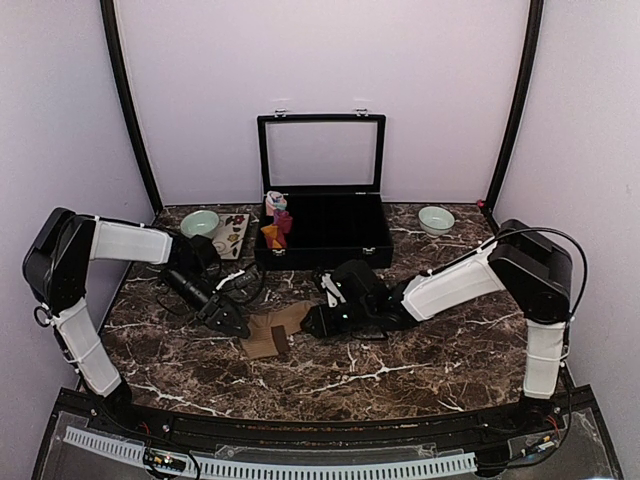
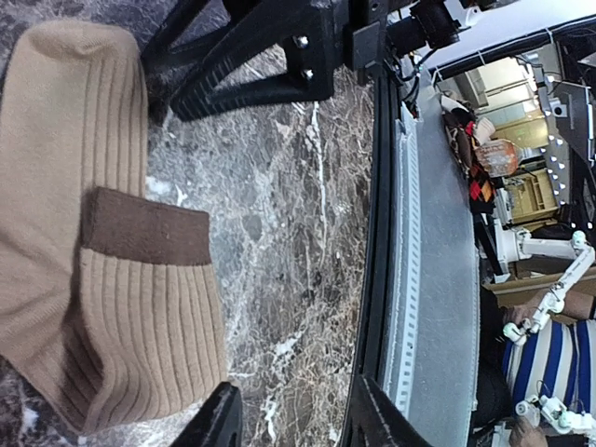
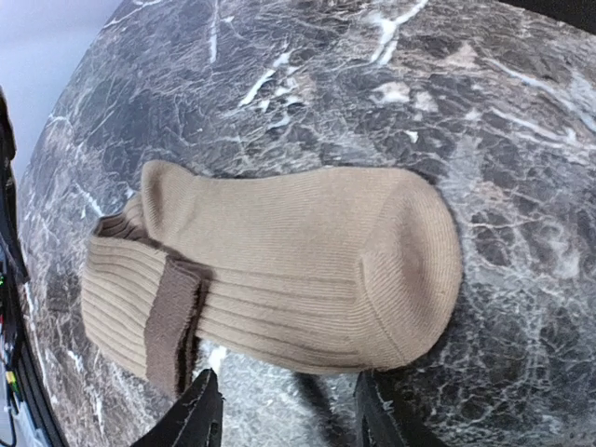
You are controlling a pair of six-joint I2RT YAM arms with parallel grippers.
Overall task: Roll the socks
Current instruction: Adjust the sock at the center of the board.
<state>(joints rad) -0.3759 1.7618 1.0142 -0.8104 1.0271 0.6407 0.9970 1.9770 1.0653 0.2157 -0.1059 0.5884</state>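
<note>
The tan-brown socks [image 1: 272,333] lie flat on the marble table between my two grippers, one across the other, with a dark brown cuff [image 2: 140,237] showing. My left gripper [image 1: 232,322] sits at their left edge. In its wrist view it [image 2: 296,421] stands open over bare marble, the tan socks [image 2: 84,233] to the left of its fingers. My right gripper [image 1: 312,322] sits at their right edge. It [image 3: 287,416] is open, and the tan socks [image 3: 298,270] lie just beyond its fingertips [image 3: 196,414], untouched. A red-maroon and orange sock [image 1: 280,228] rests at the black case's left end.
An open black case [image 1: 320,235] with a raised lid stands at the back centre. Two pale bowls [image 1: 200,222] [image 1: 435,219] flank it, and a small tray [image 1: 235,235] lies by the left one. A pink and blue bundle [image 1: 275,203] sits above the red sock. A metal rail [image 2: 438,279] borders the table's near edge.
</note>
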